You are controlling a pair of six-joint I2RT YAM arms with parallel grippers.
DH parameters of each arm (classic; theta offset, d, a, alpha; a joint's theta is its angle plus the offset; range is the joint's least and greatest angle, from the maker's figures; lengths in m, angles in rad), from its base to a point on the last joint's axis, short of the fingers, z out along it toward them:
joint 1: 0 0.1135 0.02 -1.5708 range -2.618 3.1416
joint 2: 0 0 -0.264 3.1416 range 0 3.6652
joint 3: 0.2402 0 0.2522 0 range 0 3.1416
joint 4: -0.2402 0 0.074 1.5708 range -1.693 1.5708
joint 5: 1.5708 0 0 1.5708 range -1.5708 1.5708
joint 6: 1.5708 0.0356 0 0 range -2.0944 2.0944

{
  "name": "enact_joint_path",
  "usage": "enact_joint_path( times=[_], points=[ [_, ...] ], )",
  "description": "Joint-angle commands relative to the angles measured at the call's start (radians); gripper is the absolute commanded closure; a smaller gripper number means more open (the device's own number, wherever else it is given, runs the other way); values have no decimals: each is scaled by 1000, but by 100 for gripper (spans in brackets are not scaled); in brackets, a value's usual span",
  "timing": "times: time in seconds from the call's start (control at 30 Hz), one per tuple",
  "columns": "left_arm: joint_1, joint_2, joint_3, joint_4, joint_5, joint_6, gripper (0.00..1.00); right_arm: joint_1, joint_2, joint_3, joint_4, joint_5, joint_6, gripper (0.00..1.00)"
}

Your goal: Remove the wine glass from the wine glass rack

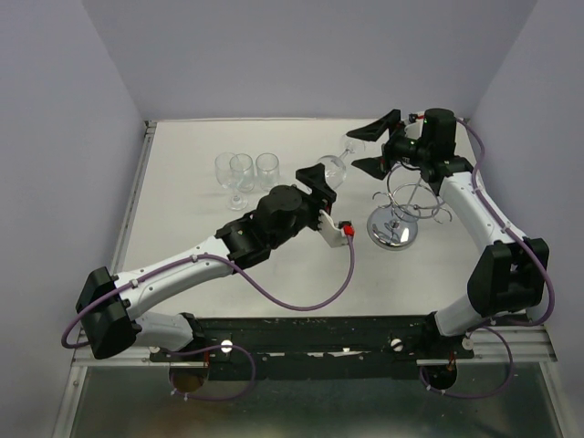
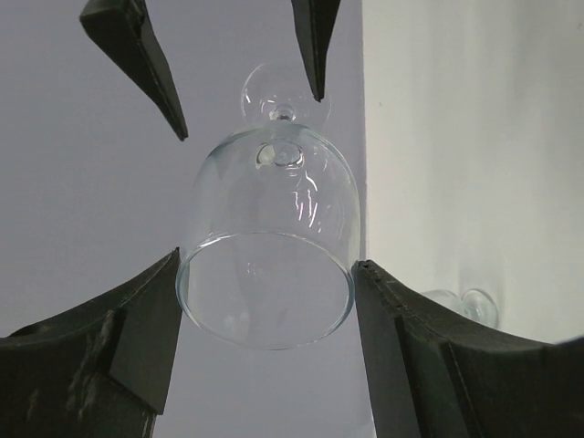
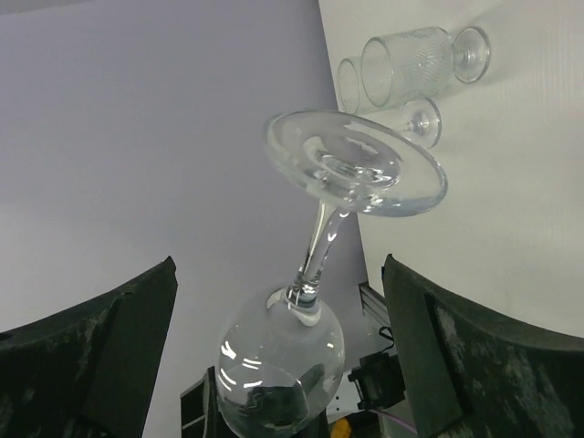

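Left arm: reaches toward 2 o'clock; the left gripper (image 2: 266, 274) clamps the bowl of the smooth, clear stemmed wine glass (image 1: 334, 165).
Right arm: elbow bent, the right gripper (image 1: 375, 143) points to 9 o'clock, spread wide around the stem without touching it.
Rack: shiny chrome wire wine glass rack (image 1: 394, 228) with a mirrored disc base, at 4 o'clock from the glass and apart from it.
Glass: in the air, tilted.
Right wrist only: textured clear goblet (image 3: 411, 59).

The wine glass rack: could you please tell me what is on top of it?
Nothing hangs on the visible loops of the wine glass rack. The right arm covers its far side, hiding loops there. The wine glass is left of it, in the left end effector.
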Motion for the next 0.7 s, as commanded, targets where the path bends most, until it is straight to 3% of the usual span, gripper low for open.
enact_joint_path(
  times=[0.0,0.37,0.67],
  points=[
    [11,-29,26,-21,-46,-82,100,7,-8,-23,-73,35,-27,0],
    [28,-14,76,-215,-42,-341,100,7,-28,51,-174,159,-205,0],
    [74,31,150,-406,88,-663,100,6,-31,62,-196,182,-233,0]
  ],
)
